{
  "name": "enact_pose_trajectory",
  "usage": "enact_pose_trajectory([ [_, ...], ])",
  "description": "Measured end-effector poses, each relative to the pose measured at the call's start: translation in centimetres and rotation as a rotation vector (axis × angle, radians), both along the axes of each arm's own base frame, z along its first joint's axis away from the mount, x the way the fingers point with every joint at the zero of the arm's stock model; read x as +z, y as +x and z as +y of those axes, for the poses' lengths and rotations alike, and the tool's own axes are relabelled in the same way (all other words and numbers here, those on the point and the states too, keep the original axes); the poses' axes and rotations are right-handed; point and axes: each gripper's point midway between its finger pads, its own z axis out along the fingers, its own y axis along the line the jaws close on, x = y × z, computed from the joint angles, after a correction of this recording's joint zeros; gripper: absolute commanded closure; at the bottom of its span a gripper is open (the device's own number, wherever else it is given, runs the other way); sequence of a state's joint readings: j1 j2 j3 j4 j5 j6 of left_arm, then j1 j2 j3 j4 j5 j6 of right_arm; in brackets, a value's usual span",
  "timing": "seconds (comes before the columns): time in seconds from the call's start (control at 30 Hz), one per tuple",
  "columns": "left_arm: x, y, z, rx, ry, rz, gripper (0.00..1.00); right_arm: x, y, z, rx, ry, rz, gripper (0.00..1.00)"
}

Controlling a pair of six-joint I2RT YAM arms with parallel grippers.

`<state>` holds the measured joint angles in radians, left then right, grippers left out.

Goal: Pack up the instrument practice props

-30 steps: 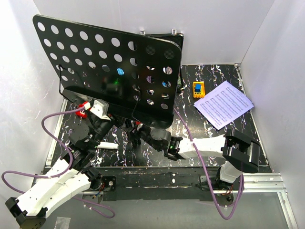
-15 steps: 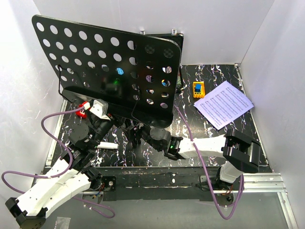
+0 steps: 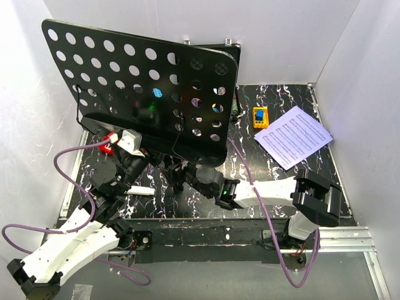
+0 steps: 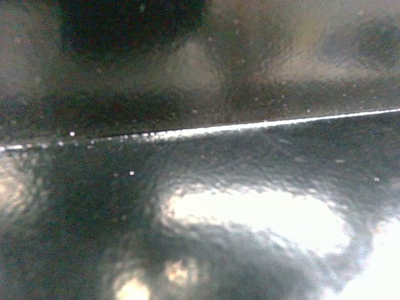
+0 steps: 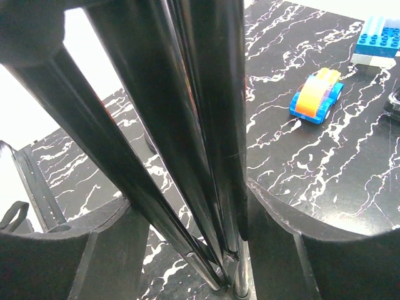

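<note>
From the top camera I see the music stand (image 3: 144,87) upright at the back left of the table (image 3: 281,181). Its desk is a wide sheet of matte black metal with rounded corners, punched with regular rows of round holes and tilted towards the arms, with a shallow lip along its lower edge. The table top is glossy black with thin white marble-like veins, and plain white walls close it in.

The right pincer (image 5: 194,219) is closed on the stand below the desk. In its wrist view the two dark, matte fingers (image 5: 294,250) sit on either side of a tight bundle of smooth, shiny black tubes and press against them.

My left arm (image 3: 81,231), white-shelled with a purple cable (image 3: 69,162) looping off it, reaches in under the desk's lower left corner. Its wrist camera gives only a blurred, glossy dark surface crossed by one bright line, so I cannot tell whether the left pincer is open or closed.

The sheet music (image 3: 294,136), flat white paper printed with rows of staves too small to read, lies at an angle at the right side of the table, well apart from the stand. A small yellow toy (image 3: 260,117) lies between them. The right wrist view also shows a plastic toy car (image 5: 317,95), orange over blue, and a studded blue block (image 5: 378,39).
</note>
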<state>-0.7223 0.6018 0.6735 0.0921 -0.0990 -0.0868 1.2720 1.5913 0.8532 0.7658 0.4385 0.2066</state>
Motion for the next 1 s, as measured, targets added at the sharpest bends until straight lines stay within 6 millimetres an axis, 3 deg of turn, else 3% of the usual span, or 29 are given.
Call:
enact_pose_trajectory([
  [0.27, 0.1, 0.2, -0.4, -0.011, 0.012, 0.017, 1.00, 0.0, -0.1, -0.4, 0.010, -0.056, -0.013, 0.99],
  [0.47, 0.5, 0.2, -1.4, -0.048, 0.021, 0.063, 1.00, 0.4, -1.3, -1.7, 0.071, -0.149, -0.003, 0.99],
  [1.0, 0.8, 1.1, -2.4, -0.051, -0.033, 0.159, 1.00, 0.9, -2.0, -4.3, 0.082, -0.220, 0.040, 0.99],
])
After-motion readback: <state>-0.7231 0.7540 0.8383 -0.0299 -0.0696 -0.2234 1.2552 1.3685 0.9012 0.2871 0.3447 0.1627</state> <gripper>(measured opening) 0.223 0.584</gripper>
